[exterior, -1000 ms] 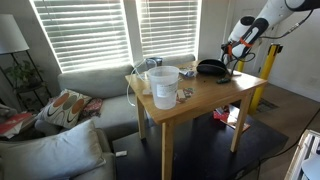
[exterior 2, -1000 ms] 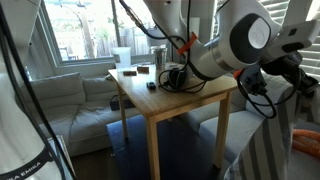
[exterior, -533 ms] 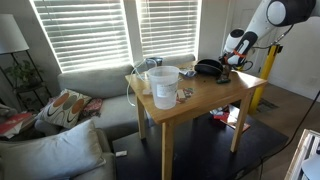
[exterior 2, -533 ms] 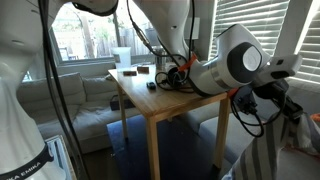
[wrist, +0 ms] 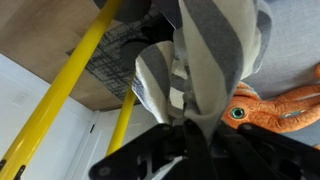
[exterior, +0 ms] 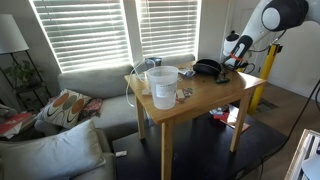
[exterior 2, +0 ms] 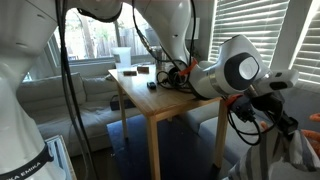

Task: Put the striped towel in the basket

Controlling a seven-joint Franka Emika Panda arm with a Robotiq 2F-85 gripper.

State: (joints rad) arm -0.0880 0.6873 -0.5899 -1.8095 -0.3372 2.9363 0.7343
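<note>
In the wrist view, a grey and white striped towel (wrist: 215, 50) hangs bunched from my gripper (wrist: 188, 135), whose black fingers are shut on its upper end. In an exterior view my gripper (exterior: 233, 58) is beside the table's far right end, close to a dark round basket-like thing (exterior: 210, 68); the towel is too small to make out there. In an exterior view my gripper (exterior 2: 291, 122) is at the far right, off the table, with pale cloth (exterior 2: 302, 152) below it.
A wooden table (exterior: 205, 97) holds a white bucket (exterior: 163, 86) and small items. A yellow frame (exterior: 266, 70) stands by the table's end and also shows in the wrist view (wrist: 70, 85). An orange plush toy (wrist: 280, 105) and a dark mesh (wrist: 122, 52) are behind the towel. A grey couch (exterior: 90, 85) is beside the table.
The arm has swung lower and nearer the table's end in one exterior view. In the other, it has moved lower with the gripper.
</note>
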